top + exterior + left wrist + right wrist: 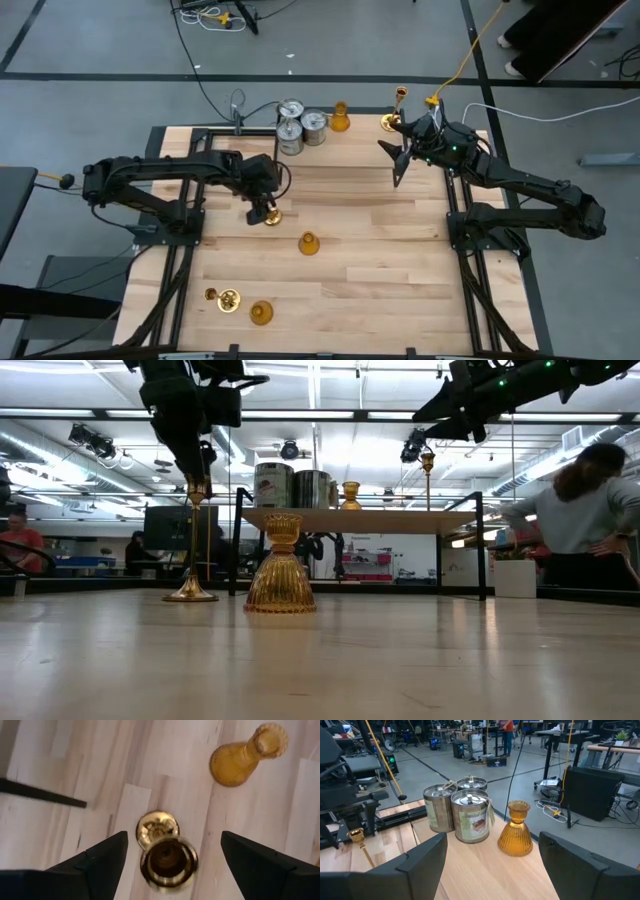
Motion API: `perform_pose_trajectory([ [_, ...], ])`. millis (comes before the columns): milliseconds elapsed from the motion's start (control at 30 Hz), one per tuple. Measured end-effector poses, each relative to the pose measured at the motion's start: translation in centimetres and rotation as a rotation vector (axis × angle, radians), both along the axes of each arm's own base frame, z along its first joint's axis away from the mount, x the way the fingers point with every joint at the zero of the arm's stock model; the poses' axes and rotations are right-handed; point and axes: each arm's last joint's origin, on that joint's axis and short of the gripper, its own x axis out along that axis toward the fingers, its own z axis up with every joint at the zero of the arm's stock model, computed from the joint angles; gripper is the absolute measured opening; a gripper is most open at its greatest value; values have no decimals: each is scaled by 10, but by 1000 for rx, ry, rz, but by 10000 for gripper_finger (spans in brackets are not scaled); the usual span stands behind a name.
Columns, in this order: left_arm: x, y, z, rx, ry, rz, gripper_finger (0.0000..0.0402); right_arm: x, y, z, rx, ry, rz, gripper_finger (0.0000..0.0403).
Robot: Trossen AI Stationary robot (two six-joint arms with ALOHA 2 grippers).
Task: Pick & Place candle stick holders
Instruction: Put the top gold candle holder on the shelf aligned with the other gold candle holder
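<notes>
Pale striped wooden table (380, 260); shiny brass holder (165, 855) with dark hollow cup; ribbed translucent amber holder (516, 830); three silvery cans (457, 810) with green-brown printed labels; both arms black, yellow cable (470, 50) behind.

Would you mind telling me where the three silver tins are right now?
In the high view, the three silver tins stand clustered at the table's far edge, left of centre, with an amber holder just right of them.

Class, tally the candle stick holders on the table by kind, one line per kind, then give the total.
Amber bell-shaped holders: 3
Brass stemmed holders: 3
Total: 6
</notes>
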Motion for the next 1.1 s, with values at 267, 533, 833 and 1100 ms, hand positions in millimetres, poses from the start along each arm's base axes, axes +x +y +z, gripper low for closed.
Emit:
perform_pose_trajectory([
  [267,-1,-1,-2,-5,24,3,278,0,0,0,5,-3,-1,318],
  [533,-2,-2,-2,-10,33,5,222,0,0,0,5,-4,-1,318],
  [833,-1,-1,-1,-7,22,6,181,0,0,0,5,-4,0,318],
  [1100,-1,-1,-1,-8,20,6,160,0,0,0,4,-4,0,318],
])
